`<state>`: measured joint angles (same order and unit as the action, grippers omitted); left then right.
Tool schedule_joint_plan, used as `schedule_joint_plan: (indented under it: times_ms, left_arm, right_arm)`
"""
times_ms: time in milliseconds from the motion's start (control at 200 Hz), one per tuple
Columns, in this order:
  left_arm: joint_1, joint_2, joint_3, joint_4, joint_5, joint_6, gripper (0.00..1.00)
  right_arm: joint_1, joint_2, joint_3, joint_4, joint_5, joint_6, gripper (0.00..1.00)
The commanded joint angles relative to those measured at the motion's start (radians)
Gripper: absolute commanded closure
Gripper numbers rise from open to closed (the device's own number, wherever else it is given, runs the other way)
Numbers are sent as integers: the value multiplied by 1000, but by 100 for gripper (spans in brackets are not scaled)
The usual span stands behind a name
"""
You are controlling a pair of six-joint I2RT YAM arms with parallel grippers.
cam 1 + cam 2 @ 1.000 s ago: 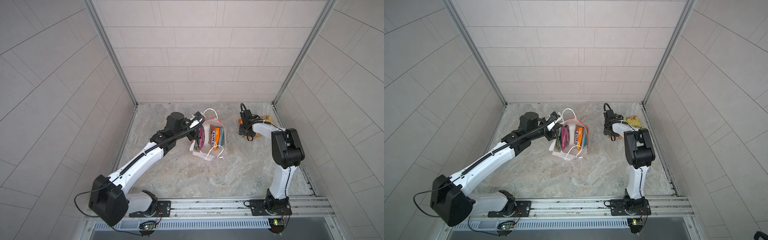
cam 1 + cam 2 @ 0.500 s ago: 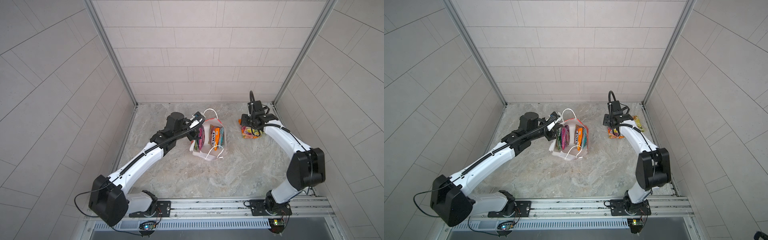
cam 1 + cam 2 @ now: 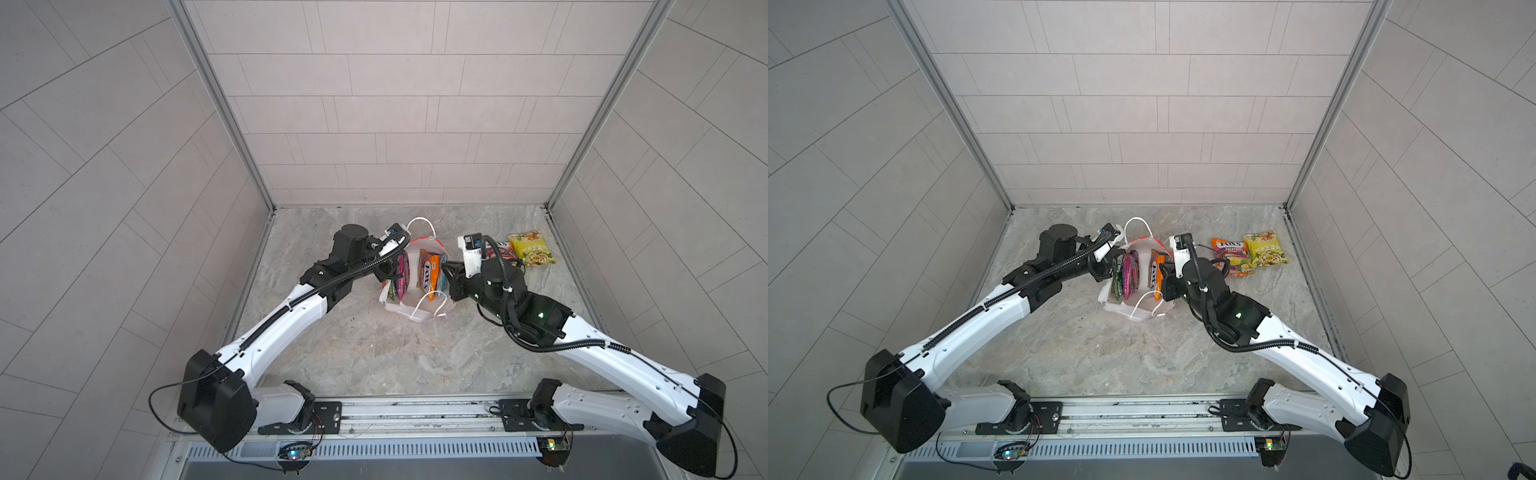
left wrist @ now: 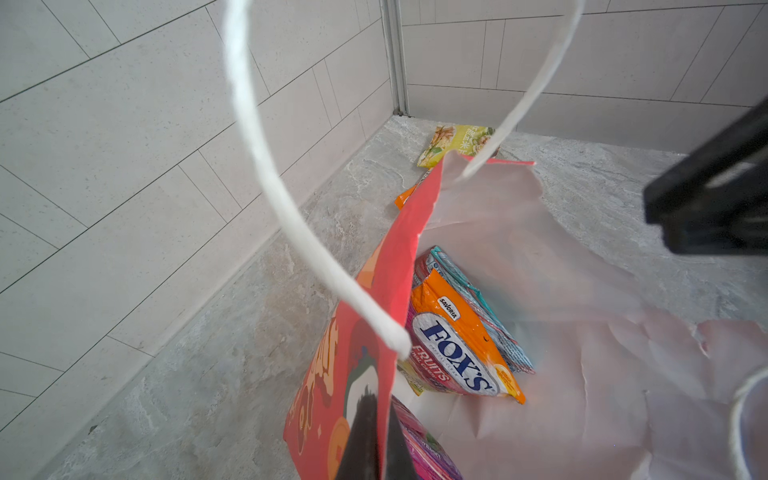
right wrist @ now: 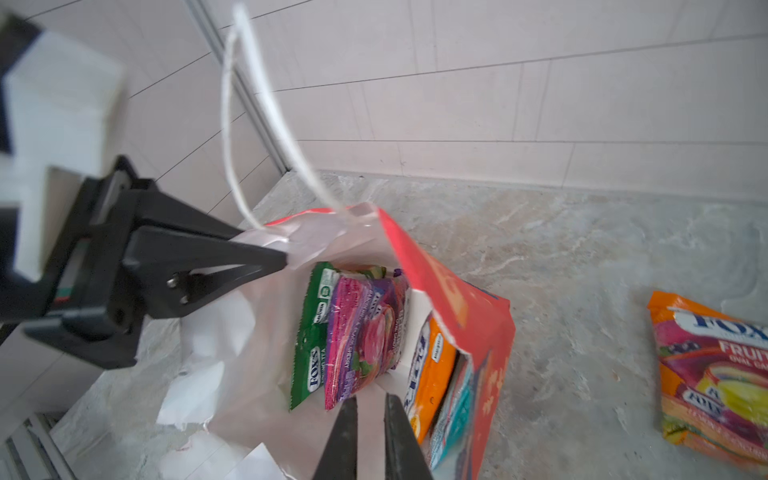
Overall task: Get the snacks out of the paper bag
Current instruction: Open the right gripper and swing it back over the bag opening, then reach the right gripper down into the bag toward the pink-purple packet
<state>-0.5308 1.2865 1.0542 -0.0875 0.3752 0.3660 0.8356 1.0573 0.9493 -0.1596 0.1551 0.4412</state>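
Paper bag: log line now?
left tool: clamped on paper bag rim | right tool: nearly shut, empty, at mouth | snacks: four inside, two out

The red paper bag stands upright on the floor towards the back, mouth wide open, its white inside creased, one white cord handle arching above the far rim and another drooping over the near rim. Four snacks stand on edge inside: a green packet and a purple packet lean together on one side, while an orange packet lettered "FOX'S" and a light blue packet rest against the opposite wall, with a gap between the pairs. Outside, to the bag's right, an orange-pink packet and a yellow packet lie flat, side by side, edges touching
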Motion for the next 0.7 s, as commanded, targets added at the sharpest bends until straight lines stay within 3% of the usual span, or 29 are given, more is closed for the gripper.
schedule_joint_plan:
  times_ms: [0, 260, 485, 695]
  left_arm:
    - [-3, 4, 12, -6, 15, -10, 100]
    - [-3, -9, 7, -8, 12, -11, 100]
    - [-5, -19, 4, -11, 5, -9, 100]
    - [-3, -24, 2, -9, 4, -7, 100]
  right_arm:
    - [65, 56, 27, 59, 66, -54, 90]
    - [130, 222, 79, 113, 77, -75, 93]
    - [126, 341, 67, 132, 124, -16, 93]
    - [100, 426, 34, 195, 70, 45, 92]
